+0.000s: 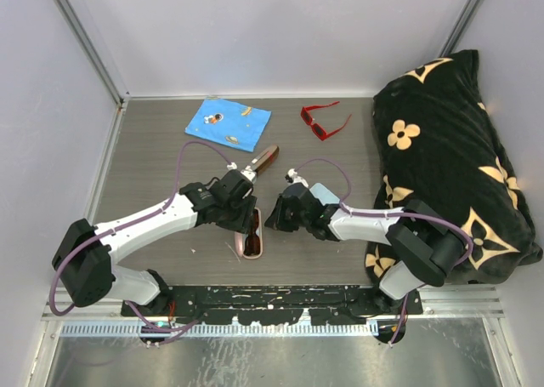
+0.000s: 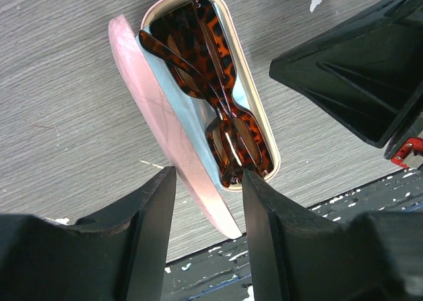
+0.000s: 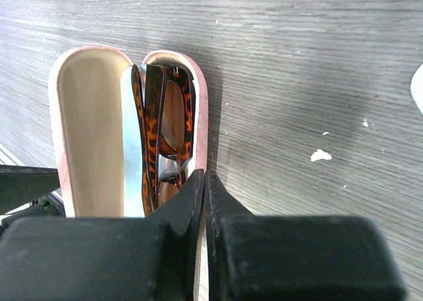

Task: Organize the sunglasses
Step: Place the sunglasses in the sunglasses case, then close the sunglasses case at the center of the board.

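The dark brown tortoiseshell sunglasses (image 2: 213, 69) lie folded inside the open pink case (image 3: 89, 116), near the table's front edge (image 1: 252, 244). My left gripper (image 2: 208, 185) hovers open over the case's far left part. The raised pink lid (image 2: 155, 126) passes between its fingers without being pinched. From the right, my right gripper (image 3: 205, 178) is shut, its tips at the case's right rim (image 3: 202, 96); nothing shows between them. The red sunglasses (image 1: 323, 122) lie open at the table's back, right of centre.
A blue printed cloth (image 1: 228, 123) lies at the back left. The slim brown-and-black case (image 1: 264, 159) rests just beyond the left gripper. A black cushion with tan flowers (image 1: 450, 149) fills the right side. Walls enclose three sides.
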Tool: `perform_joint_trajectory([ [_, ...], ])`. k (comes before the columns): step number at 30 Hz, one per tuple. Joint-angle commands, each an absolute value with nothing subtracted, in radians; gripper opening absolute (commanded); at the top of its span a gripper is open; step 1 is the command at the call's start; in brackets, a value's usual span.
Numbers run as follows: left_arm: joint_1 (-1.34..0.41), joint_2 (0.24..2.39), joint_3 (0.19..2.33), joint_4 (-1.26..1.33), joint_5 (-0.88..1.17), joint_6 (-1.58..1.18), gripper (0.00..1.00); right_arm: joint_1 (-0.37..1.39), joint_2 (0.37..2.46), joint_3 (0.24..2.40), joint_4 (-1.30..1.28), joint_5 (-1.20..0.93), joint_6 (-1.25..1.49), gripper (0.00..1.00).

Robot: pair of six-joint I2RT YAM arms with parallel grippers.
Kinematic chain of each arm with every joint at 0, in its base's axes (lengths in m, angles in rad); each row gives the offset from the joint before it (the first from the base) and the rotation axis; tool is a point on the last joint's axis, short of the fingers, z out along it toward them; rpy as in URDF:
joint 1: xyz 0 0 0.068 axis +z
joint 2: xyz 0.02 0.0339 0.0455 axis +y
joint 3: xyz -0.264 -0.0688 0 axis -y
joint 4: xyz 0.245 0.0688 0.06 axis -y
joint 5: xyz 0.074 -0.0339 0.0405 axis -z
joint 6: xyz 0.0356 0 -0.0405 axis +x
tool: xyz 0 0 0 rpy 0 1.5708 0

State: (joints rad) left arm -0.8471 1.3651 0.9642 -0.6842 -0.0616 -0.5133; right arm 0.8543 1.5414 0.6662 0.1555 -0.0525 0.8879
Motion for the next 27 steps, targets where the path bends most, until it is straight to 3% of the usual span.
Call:
perform_joint_trajectory([
  [1,-0.851,1.33,0.979,-0.645,-0.042,-0.519,0.46,0.856,1.501,0.681,0.13,0.027,0.878,0.07],
  [27,-0.851,1.364,0.971,-0.601,0.004,-0.526,0.31,0.856,1.631,0.71,0.231,-0.134,0.892,0.02],
])
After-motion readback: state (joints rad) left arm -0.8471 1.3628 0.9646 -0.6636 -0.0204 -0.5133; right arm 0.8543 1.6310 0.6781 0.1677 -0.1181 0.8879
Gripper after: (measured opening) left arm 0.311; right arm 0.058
